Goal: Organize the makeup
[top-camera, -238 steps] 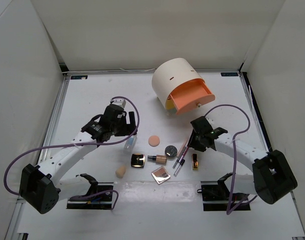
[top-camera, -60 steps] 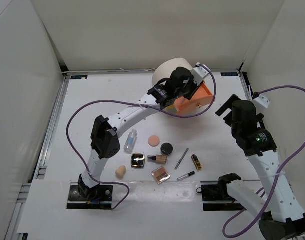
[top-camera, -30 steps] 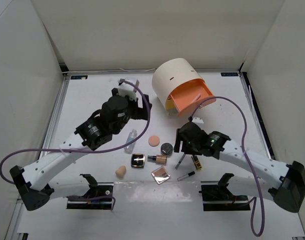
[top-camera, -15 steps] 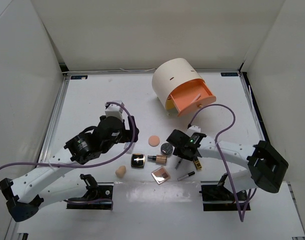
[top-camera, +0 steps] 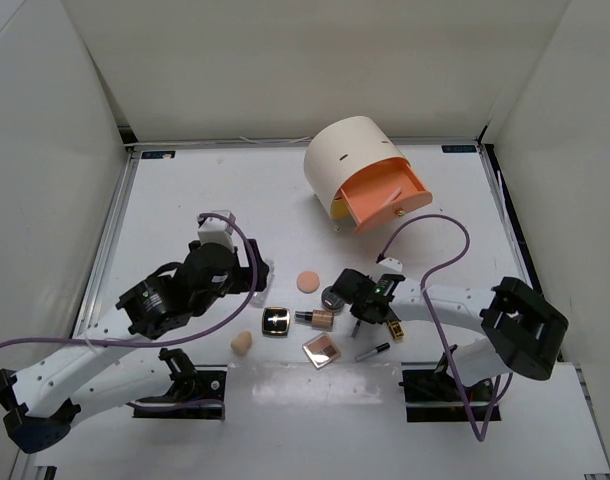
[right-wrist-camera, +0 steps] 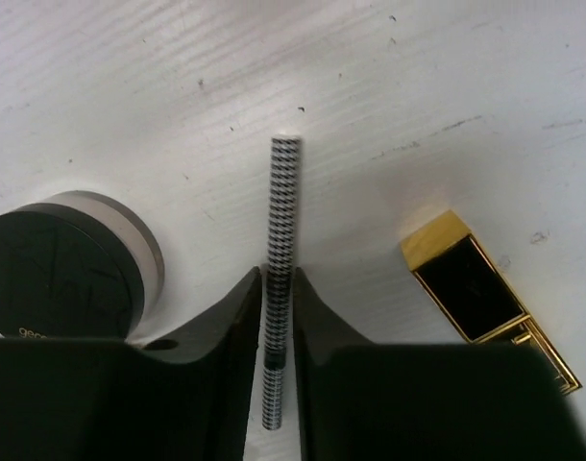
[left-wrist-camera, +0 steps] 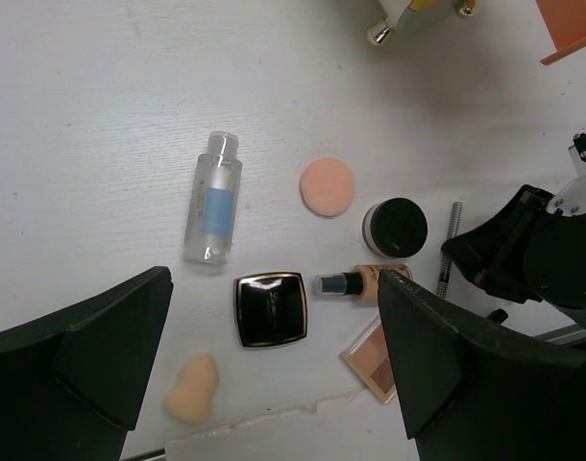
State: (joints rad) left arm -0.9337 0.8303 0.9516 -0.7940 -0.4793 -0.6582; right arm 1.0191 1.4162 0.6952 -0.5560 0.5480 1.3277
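Observation:
The makeup lies in a cluster on the white table. My right gripper (top-camera: pixel 357 312) (right-wrist-camera: pixel 279 279) is down at the table, shut on a slim black-and-white patterned tube (right-wrist-camera: pixel 283 221), with the round black compact (right-wrist-camera: pixel 62 279) (top-camera: pixel 332 297) to its left and the gold lipstick (right-wrist-camera: pixel 476 288) (top-camera: pixel 393 327) to its right. My left gripper (top-camera: pixel 250 278) (left-wrist-camera: pixel 274 283) hangs wide open above the clear little bottle (left-wrist-camera: pixel 212 198), peach puff (left-wrist-camera: pixel 327 186), black square compact (left-wrist-camera: pixel 270 308), foundation bottle (left-wrist-camera: pixel 355 284), beige sponge (left-wrist-camera: pixel 190 401) and open palette (left-wrist-camera: pixel 375 353).
The cream cylinder box (top-camera: pixel 347 160) stands at the back with one orange drawer (top-camera: pixel 385 195) pulled open toward the front right. Another slim tube (top-camera: pixel 372 352) lies near the front edge, by the palette (top-camera: pixel 322 348).
My right gripper's jaws have closed in on the slim tube. The left arm has drawn back toward the near left, its gripper still open.

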